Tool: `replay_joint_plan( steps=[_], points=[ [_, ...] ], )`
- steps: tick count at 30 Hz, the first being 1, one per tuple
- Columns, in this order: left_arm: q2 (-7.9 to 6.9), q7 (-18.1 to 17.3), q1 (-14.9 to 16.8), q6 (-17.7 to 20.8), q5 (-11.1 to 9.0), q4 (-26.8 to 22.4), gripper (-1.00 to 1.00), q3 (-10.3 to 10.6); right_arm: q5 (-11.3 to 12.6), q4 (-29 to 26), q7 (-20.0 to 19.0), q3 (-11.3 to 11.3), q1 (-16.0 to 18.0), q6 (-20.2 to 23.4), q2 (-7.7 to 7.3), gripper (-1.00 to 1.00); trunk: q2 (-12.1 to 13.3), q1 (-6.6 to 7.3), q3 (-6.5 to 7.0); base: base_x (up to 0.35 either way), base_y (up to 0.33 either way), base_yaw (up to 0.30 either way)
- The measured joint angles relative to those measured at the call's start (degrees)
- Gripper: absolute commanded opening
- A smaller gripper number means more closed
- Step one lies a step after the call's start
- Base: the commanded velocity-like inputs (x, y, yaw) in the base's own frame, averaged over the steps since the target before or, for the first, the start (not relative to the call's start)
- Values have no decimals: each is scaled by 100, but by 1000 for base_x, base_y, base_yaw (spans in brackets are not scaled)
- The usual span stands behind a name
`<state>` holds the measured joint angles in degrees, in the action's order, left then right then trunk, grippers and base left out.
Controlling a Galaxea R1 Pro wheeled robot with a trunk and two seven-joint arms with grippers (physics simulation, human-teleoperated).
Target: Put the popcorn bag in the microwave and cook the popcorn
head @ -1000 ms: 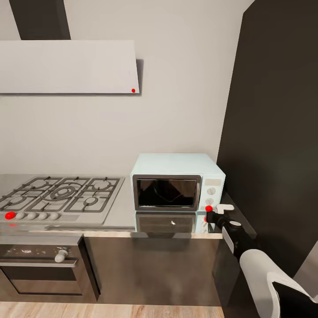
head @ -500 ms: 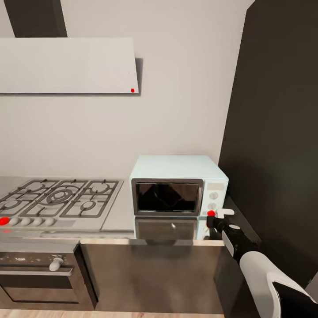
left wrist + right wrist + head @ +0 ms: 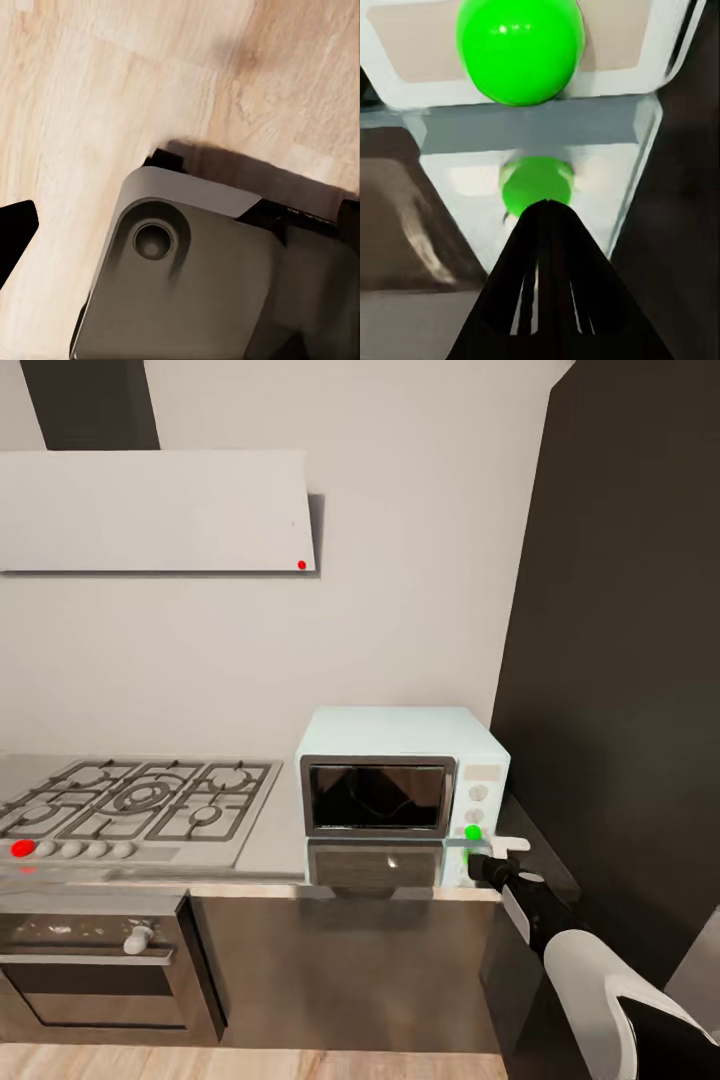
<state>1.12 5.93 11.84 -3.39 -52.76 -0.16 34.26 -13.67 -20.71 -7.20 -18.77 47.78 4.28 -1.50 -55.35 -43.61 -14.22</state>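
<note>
The pale blue microwave (image 3: 400,780) stands on the glossy grey countertop (image 3: 272,842) with its dark glass door closed. A green dot (image 3: 473,832) glows at the foot of its cream control panel (image 3: 480,792). My right gripper (image 3: 478,860) is shut, its tip right in front of that dot. In the right wrist view the black fingers (image 3: 544,247) lie pressed together, pointing at the green dot (image 3: 519,49) and at its reflection in the countertop. The popcorn bag and popcorn are hidden; I only make out faint reflections in the door glass.
A gas hob (image 3: 140,800) with red-marked knobs lies left of the microwave, over a steel oven (image 3: 90,950). A hood (image 3: 150,510) hangs above. A tall dark cabinet (image 3: 620,660) walls off the right. The left wrist view looks down on wood floor (image 3: 90,97) and a grey robot part (image 3: 187,277).
The dot at the microwave's control panel has turned from red to green. The head view shifted slightly. My right gripper stays at the panel's lower corner.
</note>
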Motion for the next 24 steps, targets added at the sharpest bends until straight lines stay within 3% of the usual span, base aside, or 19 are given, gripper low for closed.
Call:
replay_joint_plan(
  steps=[8, 9, 14, 18, 19, 21, 22, 23, 24],
  points=[
    [9, -7, 0, 0, -3, 0, 100, 6, -48, -75, -58, 41, 0, 177, -4, -100, 0, 0, 0, -338, 0, 0],
    [9, -7, 0, 0, -2, 1, 100, 6, -15, -164, -80, 52, 4, 392, -2, -100, -1, 0, 1, -338, 0, 0],
    [9, 0, 0, 0, -3, 0, 100, 6, -42, -1132, -180, 45, 0, 2388, 49, -100, 0, 0, 0, -338, 0, 0],
    [9, -1, 0, 0, -9, 0, 100, 6, -32, -1179, -170, 41, -13, 2956, 54, -100, 0, 0, 0, -338, 0, 0],
    [9, -2, 0, 0, -10, 0, 100, 6, -30, -993, -157, 43, -46, 2956, 49, -100, 1, 0, 0, -300, 0, 0],
    [6, -8, 0, 0, -5, 0, 100, 6, -26, 36, -92, 48, -78, 2820, 10, -100, 1, 1, -1, -164, 0, 0],
    [1, -8, 1, 0, -4, 0, 100, 6, -31, 607, -80, 43, -81, 2548, -10, -100, -1, 2, -2, -45, 0, 0],
    [-5, -14, 0, 1, -3, -1, 100, 6, -28, 1439, -78, 50, -86, 2015, -127, -100, -1, 2, -1, -23, 0, 0],
    [-6, -16, 0, 0, -3, -1, 100, 7, -35, 1877, -80, 59, -56, 1716, -220, -100, 0, 3, -1, -12, 0, 0]
  ],
)
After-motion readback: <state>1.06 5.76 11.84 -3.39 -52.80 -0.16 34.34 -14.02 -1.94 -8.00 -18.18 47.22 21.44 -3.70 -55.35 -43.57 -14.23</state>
